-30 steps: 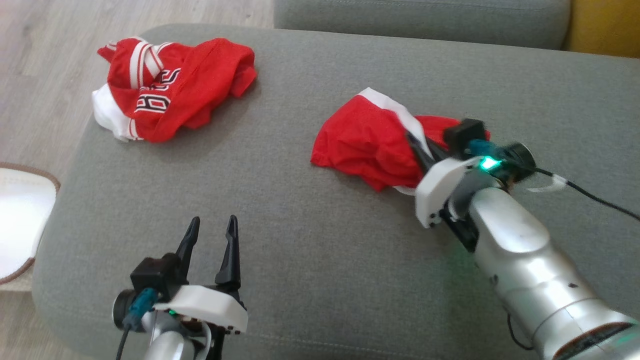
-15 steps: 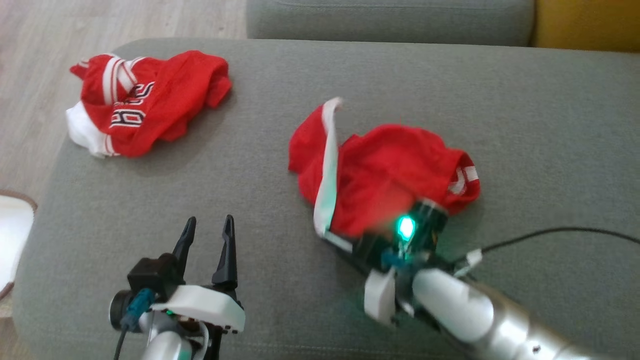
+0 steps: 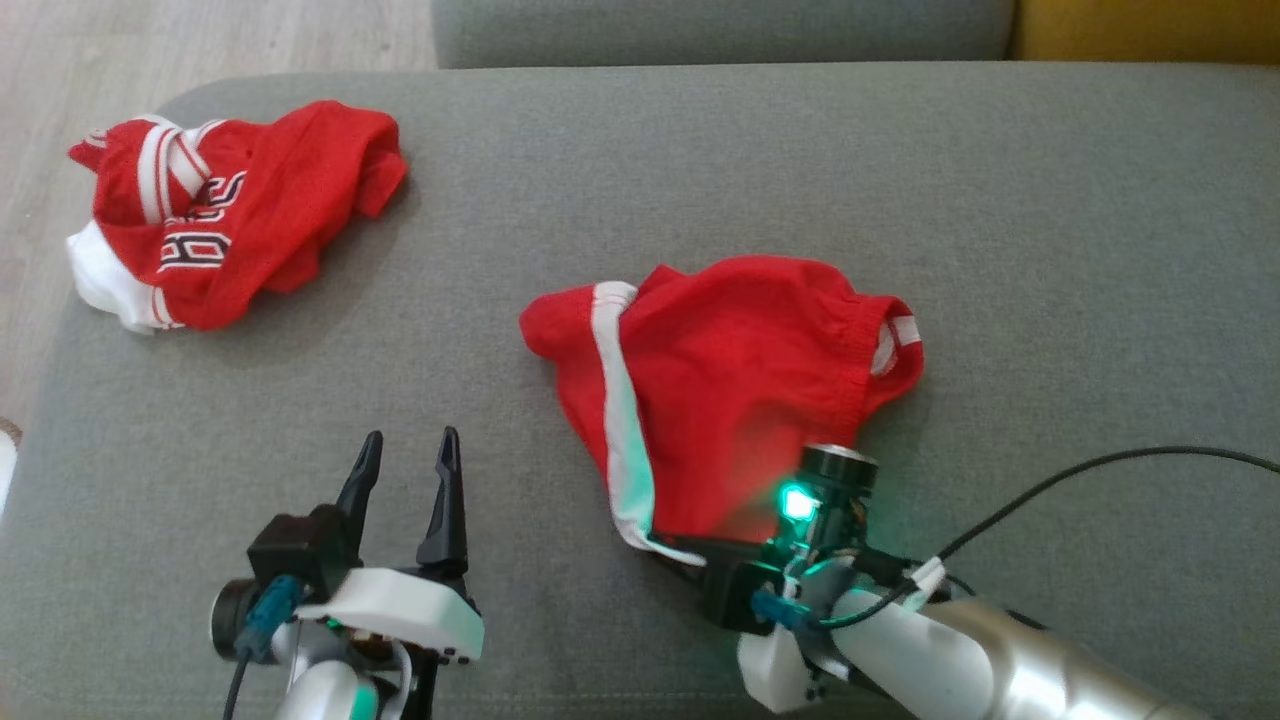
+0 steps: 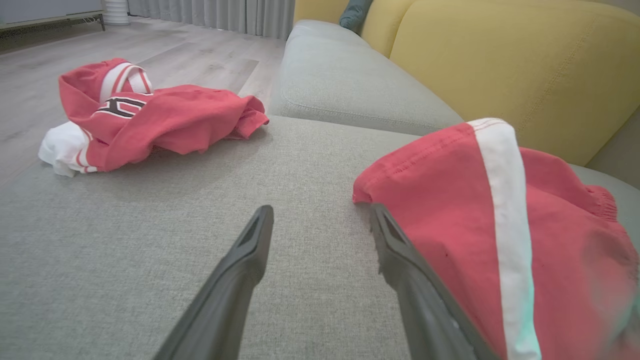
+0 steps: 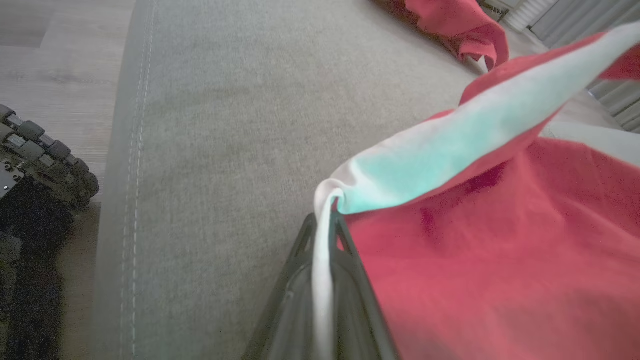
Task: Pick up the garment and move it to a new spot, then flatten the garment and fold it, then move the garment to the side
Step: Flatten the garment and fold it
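Garment [image 3: 730, 390]: a pair of red shorts in thin cloth, with a white side stripe [image 3: 620, 420] running down one leg, a gathered elastic waistband [image 3: 862, 318] and a short piece of red-and-white trim [image 3: 893, 345] at the end farthest from the stripe. It lies loosely spread, not flat, on the grey sofa seat [image 3: 1000, 200], near the middle and toward the front edge, with soft wrinkles across the red panel and the stripe side raised into a ridge. The lower end of the stripe is bunched into a narrow twist and pinched between the closed fingers of the right hand [image 5: 325, 225]; the rest of the cloth rests on the seat.
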You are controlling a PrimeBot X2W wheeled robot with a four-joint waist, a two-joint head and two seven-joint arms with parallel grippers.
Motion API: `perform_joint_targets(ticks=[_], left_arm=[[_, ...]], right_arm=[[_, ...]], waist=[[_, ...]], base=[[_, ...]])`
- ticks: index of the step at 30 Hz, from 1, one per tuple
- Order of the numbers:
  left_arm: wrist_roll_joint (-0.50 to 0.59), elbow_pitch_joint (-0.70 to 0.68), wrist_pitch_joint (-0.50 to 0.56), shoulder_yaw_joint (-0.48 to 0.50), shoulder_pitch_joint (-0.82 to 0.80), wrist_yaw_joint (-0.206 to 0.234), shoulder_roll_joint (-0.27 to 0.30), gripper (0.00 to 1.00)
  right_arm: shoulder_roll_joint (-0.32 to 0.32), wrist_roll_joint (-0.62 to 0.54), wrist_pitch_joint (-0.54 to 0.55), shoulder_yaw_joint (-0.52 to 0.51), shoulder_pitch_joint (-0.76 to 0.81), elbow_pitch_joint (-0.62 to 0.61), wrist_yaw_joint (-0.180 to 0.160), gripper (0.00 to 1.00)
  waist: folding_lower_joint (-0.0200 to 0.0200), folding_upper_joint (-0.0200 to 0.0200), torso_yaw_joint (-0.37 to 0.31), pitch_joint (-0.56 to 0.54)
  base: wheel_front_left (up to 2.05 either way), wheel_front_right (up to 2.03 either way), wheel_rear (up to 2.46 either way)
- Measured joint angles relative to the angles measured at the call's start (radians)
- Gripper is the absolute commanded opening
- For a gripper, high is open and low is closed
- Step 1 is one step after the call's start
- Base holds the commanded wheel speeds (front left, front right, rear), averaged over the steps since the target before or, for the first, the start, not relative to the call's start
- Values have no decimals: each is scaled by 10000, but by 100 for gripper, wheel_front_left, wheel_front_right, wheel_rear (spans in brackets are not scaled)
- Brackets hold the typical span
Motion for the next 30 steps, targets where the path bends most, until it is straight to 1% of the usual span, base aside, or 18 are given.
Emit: perform_joint_targets(ticks=[1,2,6,11,17,21,24,28,30], left_arm=[[25,0,0,-2,-5,-2,0,100],[27,0,0,-6,-14,-10,-2,100],[27,4,0,-10,-89,-61,-8,100],[27,19,0,-2,-122,-63,-10,100],[27,17,0,10,-119,-63,-13,100],[25,4,-2,0,-118,-63,-15,100],[25,-6,-2,-6,-118,-61,-15,100],[23,-17,-2,-50,-122,-61,-19,100],[-4,-31,0,-92,-124,-59,-23,100]], right_arm=[[102,-199,-65,-159,16,29,0,90],[236,-301,-130,-397,40,65,0,100],[688,-481,-336,-1361,129,157,0,100],[731,-477,-522,-2888,786,-199,0,100],[836,151,-594,-4790,1752,-1292,0,100],[1122,447,-449,-5758,1816,-1551,0,100],[1239,677,-259,-6061,1788,-1478,0,100],[1321,1032,33,-6353,1420,-846,0,100],[1313,1496,71,-6355,1128,-606,0,100]], waist=[[0,0,-29,23],[0,0,-50,44],[0,0,-85,41],[0,0,-95,-94],[0,0,-79,-250],[0,0,105,-280],[0,0,245,-272],[0,0,627,-236],[0,0,881,-224]], base=[[0,0,0],[0,0,0],[0,0,0],[0,0,0],[0,0,0],[0,0,0],[0,0,0],[0,0,0],[0,0,0]])
